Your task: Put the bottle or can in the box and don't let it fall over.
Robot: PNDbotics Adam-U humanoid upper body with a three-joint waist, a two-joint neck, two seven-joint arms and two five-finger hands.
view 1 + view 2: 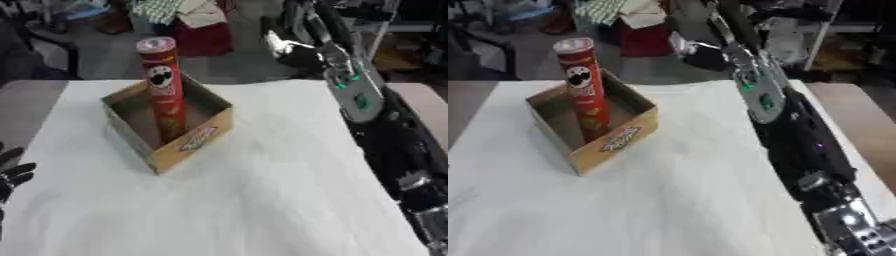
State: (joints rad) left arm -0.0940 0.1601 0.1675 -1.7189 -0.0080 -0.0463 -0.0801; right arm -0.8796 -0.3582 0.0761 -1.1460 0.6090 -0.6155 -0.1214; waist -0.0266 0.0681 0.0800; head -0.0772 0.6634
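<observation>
A tall red crisp can with a silver lid stands upright inside an open cardboard box, near the box's front side. The box sits on the white cloth, left of centre. My right hand is lifted above the table's far edge, to the right of the can and well apart from it, with its fingers pointing up, straight and empty. The right forearm runs down the right side. My left hand shows only as dark relaxed fingers at the lower left edge, holding nothing.
A white cloth covers the table, with the brown tabletop showing at the left and right sides. Beyond the far edge are a dark chair and a red object on the floor.
</observation>
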